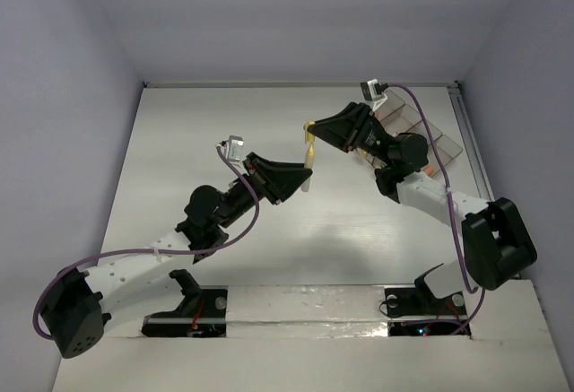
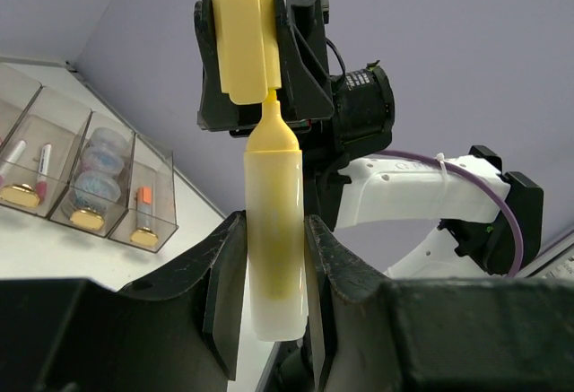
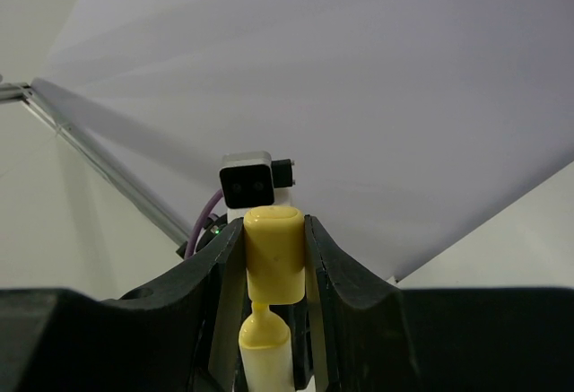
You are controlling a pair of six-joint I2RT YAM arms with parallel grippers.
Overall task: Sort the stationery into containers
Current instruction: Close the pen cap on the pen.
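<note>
Top view: the left gripper (image 1: 303, 177) is shut on the lower body of a yellow marker (image 1: 308, 161), held in the air over the white table (image 1: 224, 114) near mid-field. The marker's yellow cap (image 1: 309, 128) is clamped by the right gripper (image 1: 313, 130), which comes in from the upper right. The two grippers are seen tip to tip. The containers (image 1: 438, 141) are seen at the far right of the table, partly hidden behind the right arm; their contents cannot be told here.

Left wrist view: the marker is seen upright and pinched between the left fingers (image 2: 229, 266), closed narrow on its barrel. The cap is held just above it in the right gripper's black jaws. A thin nib is shown between barrel and cap, its tip at the cap's mouth. The containers are seen at the left on the table, well apart from the marker. Two white pens (image 2: 18, 154) are seen in the left bins, round tins (image 2: 99, 168) in the next, an orange marker (image 2: 143, 198) in the rightmost.

Right wrist view: the cap is gripped between the right fingers (image 3: 334, 271), closed tight on its sides. The barrel top and the thin neck are seen just under it. The left arm's wrist camera (image 3: 249, 179) is seen just behind the cap.
</note>
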